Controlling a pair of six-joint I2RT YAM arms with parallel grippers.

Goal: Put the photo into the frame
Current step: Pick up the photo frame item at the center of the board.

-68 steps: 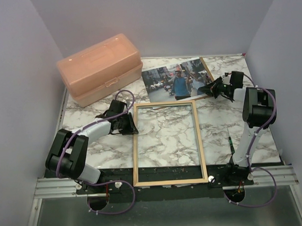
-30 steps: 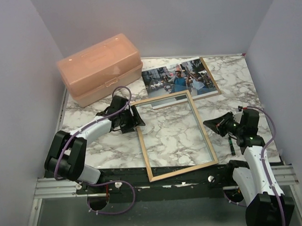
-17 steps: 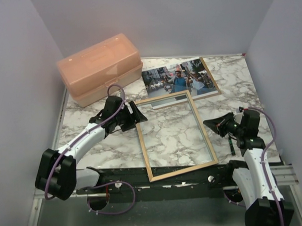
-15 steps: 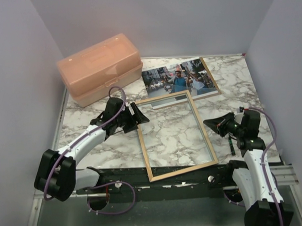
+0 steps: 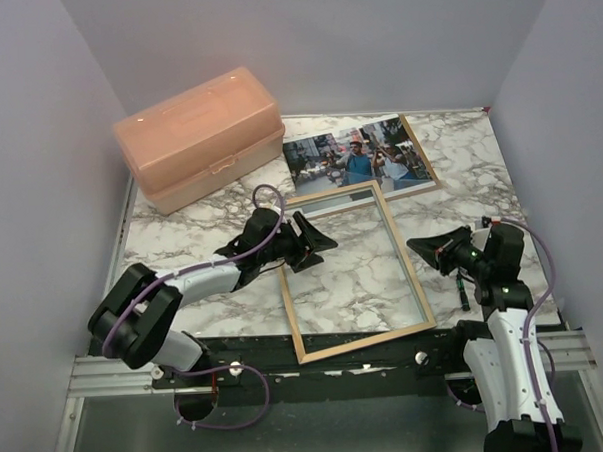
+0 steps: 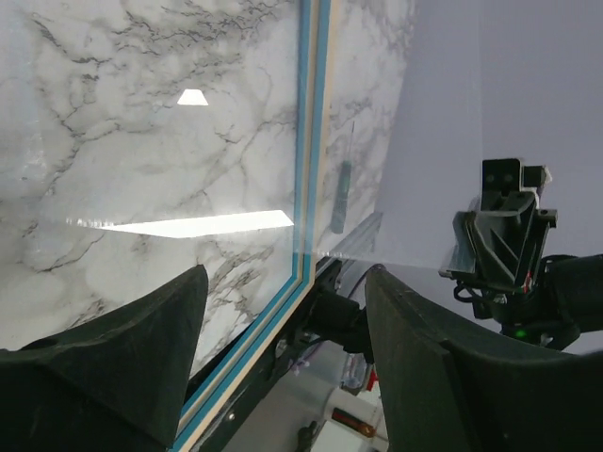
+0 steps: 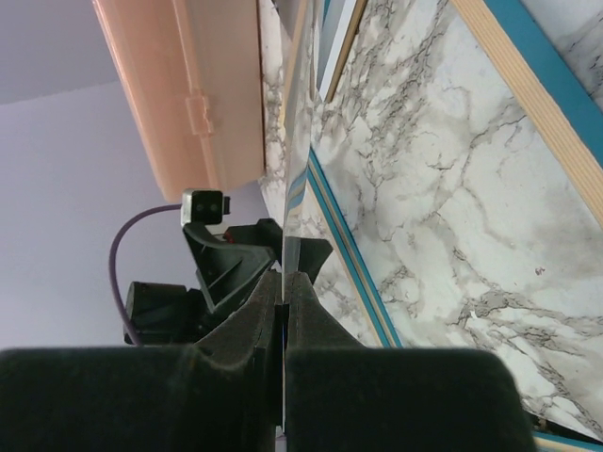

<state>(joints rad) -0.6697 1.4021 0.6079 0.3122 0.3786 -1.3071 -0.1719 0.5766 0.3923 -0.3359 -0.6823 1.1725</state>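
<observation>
Left claw (image 5: 318, 250) hovers spread over the thin-railed wooden rectangular frame (image 5: 367, 342) (flat on the marble tabletop (image 5: 463, 144)). Right claw (image 5: 415, 247) pinches a thin clear pane (image 7: 294, 160), which could slip. The colour street photo (image 5: 354, 162) lies beyond.

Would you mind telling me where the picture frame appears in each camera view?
Top external: the frame lies mid-table, slightly skewed.
Left wrist: its blue rail runs down the centre.
Right wrist: its rail crosses the upper right corner.
Shared landmark: the marble table beneath it.
</observation>
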